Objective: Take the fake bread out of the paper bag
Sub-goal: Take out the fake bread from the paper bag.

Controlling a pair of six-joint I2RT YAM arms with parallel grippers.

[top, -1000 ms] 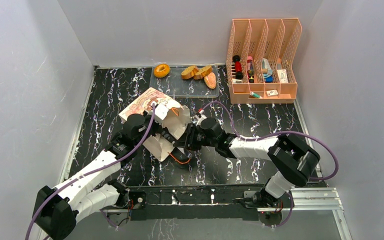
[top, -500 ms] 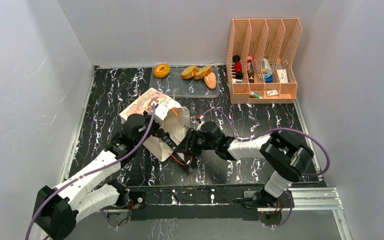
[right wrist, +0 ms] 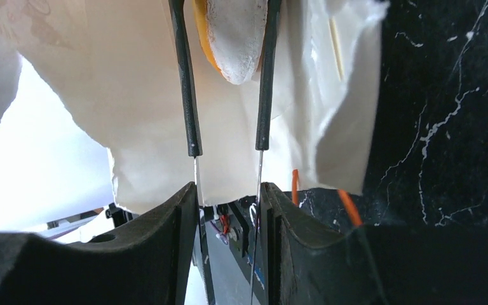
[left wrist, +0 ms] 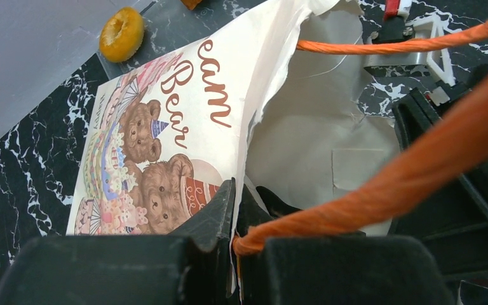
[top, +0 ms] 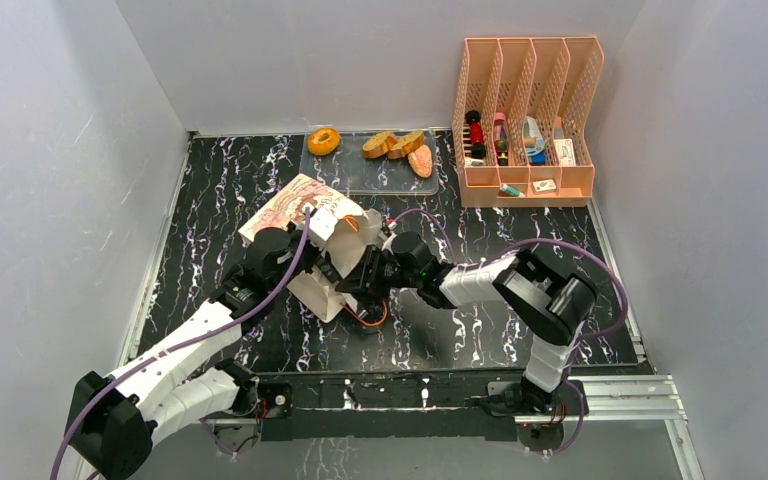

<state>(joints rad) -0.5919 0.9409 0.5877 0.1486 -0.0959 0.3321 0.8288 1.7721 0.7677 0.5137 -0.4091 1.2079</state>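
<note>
Left claw (left wrist: 235,203): closed, pinching the rim of the bag (left wrist: 184,114) together with one orange handle (left wrist: 381,187), which runs off to the right across the left wrist view. The bag lies tipped on the marbled table (top: 210,190) left of centre, its bear-printed face turned up and to the left and its mouth gaping to the right. A second handle (top: 365,318) trails on the table at the near side of the mouth, making two handles in all.

Right claw (right wrist: 227,95): reaching into the bag's mouth from the right. Its two fingers (right wrist: 187,95) stand a narrow gap apart and do not yet grip the one bread piece (right wrist: 238,35), pale with an orange edge, which lies between them. The fingertips are cut off by the top of the right wrist view. White bag paper surrounds the fingers on the left, far and right sides.

Far centre: a clear tray (top: 360,178), right up against the bag. It carries one doughnut (top: 323,140) at its left end, then overlapping brown slices (top: 380,146), two or perhaps three, and one bun (top: 421,160) at its right end.

Far right: one peach lattice organizer (top: 525,80) with four slots, just beside the tray. It holds small items too small to tell apart.
</note>
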